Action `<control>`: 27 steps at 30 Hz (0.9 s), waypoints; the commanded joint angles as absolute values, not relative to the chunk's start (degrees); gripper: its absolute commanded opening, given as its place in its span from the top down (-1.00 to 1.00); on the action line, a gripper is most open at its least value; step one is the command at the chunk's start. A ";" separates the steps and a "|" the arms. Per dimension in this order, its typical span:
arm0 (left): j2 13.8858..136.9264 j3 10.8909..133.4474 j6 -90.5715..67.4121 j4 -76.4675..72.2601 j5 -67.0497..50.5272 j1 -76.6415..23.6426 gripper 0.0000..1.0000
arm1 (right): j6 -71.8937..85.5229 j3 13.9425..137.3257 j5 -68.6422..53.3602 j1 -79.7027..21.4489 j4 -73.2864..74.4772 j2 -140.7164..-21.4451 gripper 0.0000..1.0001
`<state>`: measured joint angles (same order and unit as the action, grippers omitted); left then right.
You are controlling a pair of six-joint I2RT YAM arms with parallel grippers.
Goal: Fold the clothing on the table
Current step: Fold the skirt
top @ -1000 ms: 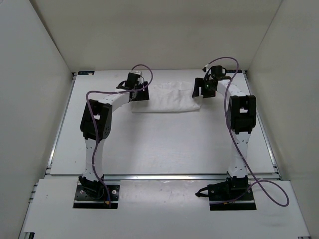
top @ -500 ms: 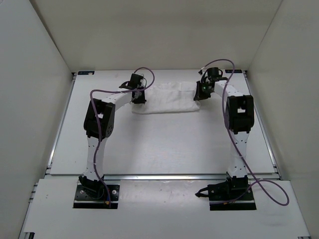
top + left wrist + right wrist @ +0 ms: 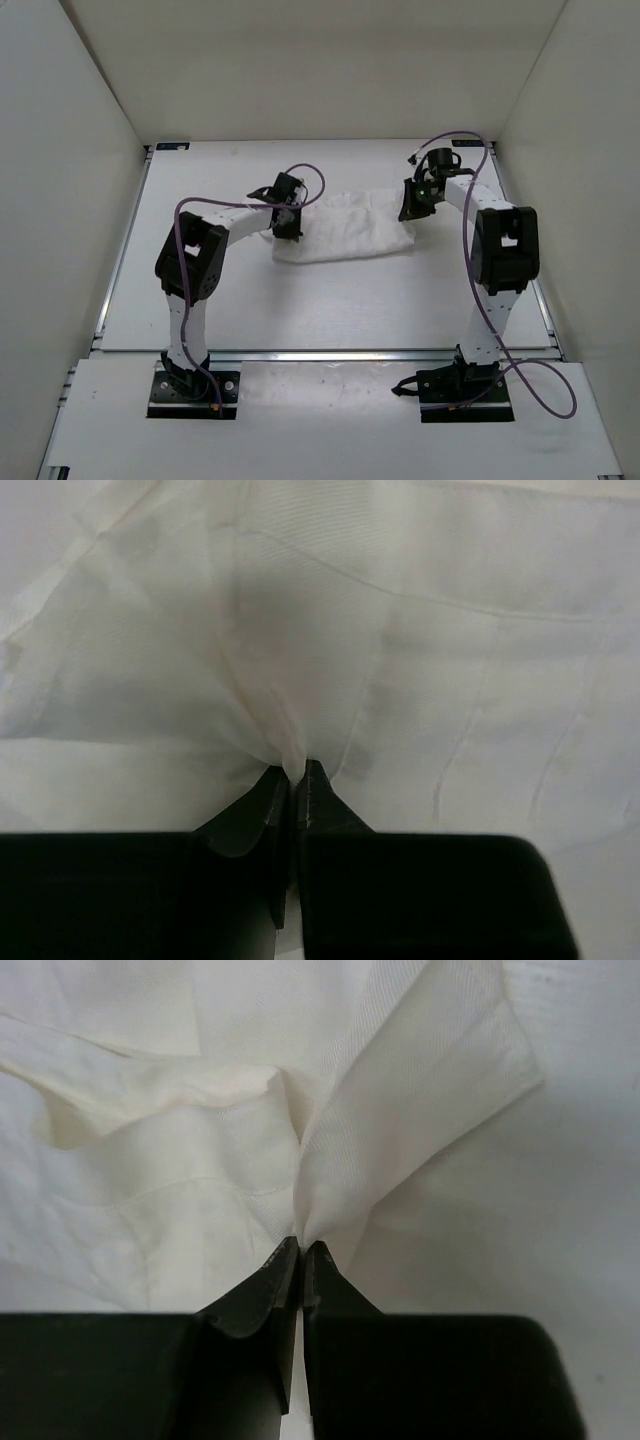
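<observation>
I see thin white rumpled cloth (image 3: 350,228) lying toward far side of flat white matte surface (image 3: 330,300), spanning between both arms. Left fingers (image 3: 262,810) pinched tight on fold at cloth's left end. Right fingers (image 3: 328,1285) clamped on its right corner; fabric bunches at both grips.
</observation>
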<state>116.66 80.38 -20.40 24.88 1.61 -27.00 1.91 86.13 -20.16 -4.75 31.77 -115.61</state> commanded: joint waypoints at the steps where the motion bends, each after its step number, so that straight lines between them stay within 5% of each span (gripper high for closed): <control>1: 109.88 72.62 -20.47 32.69 -4.29 -31.55 1.00 | 2.37 82.19 -21.09 -5.53 30.76 -104.61 0.99; 13: 104.49 61.34 -25.13 24.08 -15.02 -32.25 1.00 | 11.06 66.63 -35.76 -16.24 25.40 -88.60 1.00; 27: 108.28 61.17 -32.95 12.14 -27.24 -34.10 1.00 | 19.78 73.91 -36.91 -28.29 18.63 -94.91 0.99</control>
